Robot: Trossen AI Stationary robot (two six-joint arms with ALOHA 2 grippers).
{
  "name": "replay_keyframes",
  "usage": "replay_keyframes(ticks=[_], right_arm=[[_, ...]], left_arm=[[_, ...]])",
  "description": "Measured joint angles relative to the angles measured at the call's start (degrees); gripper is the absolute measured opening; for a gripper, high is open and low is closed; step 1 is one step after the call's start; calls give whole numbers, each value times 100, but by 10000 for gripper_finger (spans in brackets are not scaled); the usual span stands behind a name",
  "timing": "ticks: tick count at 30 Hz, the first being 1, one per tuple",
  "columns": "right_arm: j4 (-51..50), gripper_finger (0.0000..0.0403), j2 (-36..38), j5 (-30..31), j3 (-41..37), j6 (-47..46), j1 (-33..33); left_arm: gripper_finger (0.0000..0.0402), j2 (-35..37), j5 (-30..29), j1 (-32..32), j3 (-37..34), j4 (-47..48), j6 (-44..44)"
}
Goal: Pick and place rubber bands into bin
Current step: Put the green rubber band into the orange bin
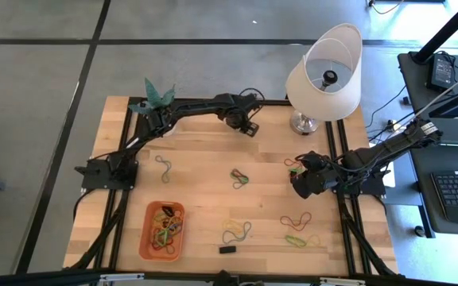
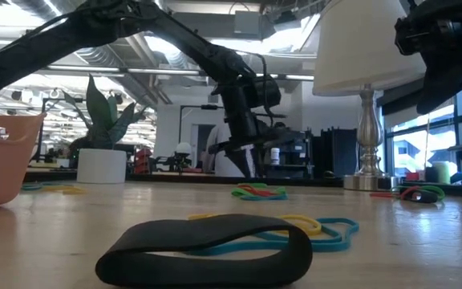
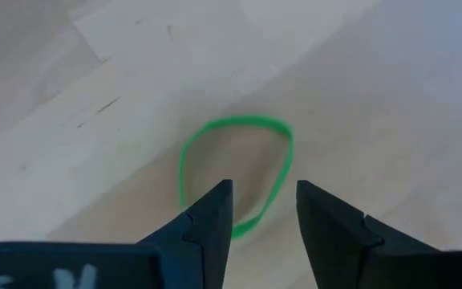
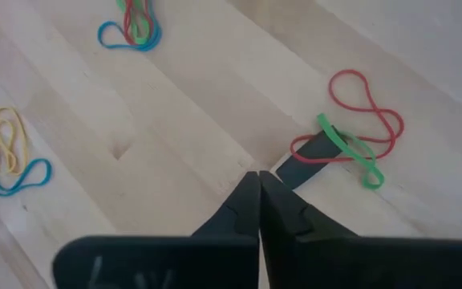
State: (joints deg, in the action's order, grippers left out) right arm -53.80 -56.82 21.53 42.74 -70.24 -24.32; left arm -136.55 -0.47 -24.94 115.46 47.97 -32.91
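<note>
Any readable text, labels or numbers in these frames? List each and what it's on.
None readable.
Left pincer body: pale markings along the bottom edge of the left wrist view, cut off and blurred, not legible.
Bin, lamp, wooden table: no lettering visible.

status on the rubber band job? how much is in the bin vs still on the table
Partly done. The orange bin already holds a tangle of bands. In hand: left gripper, fingers apart, hovers over a green band on the table, not yet gripped. Right gripper is shut, holding nothing, near a red-and-green cluster. Several loose clusters remain, such as the one mid-table.
</note>
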Motion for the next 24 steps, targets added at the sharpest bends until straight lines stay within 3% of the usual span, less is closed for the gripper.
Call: replay_keyframes(ticks=[6,11,14,19,24], right_arm=[[0,0,0,-3,0,47,0],[59,0,0,-18,0,319,-1],[70,0,-2,-69,0,404,0],[109,0,-2,-225,-2,657,-2],[123,0,-2,-230,-2,849,0]], left_arm=[[132,0,52,155,0,-314,-747],[132,-80,-472,266,2,-433,-563],[131,-171,-379,293,0,-489,-907],[131,-259,-805,390,30,-533,-1168],[120,-307,-1085,450,37,-328,-851]])
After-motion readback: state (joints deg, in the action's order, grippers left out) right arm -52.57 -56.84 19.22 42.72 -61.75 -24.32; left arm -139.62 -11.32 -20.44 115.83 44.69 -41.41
